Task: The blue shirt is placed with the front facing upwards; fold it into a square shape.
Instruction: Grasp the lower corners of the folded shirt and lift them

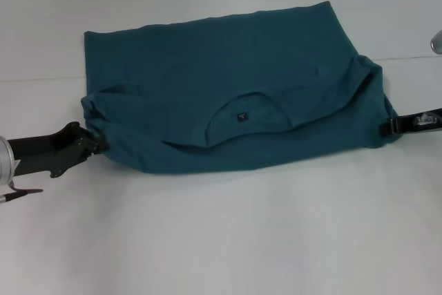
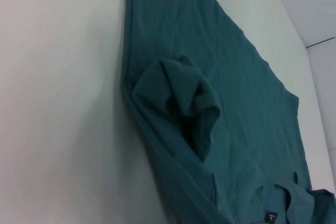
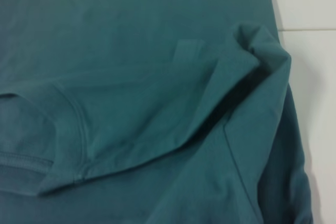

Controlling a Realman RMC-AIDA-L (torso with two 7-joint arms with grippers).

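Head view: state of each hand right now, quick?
Left hand: at the blue shirt's left edge, fingers hidden in the fabric; cannot tell.
Right hand: at the shirt's right edge; cannot tell.

No text can be read anywhere. The dark teal-blue cotton shirt [image 1: 228, 94] carries a small dark neck tag [image 1: 241, 117]. Its pale marking is too small to read.
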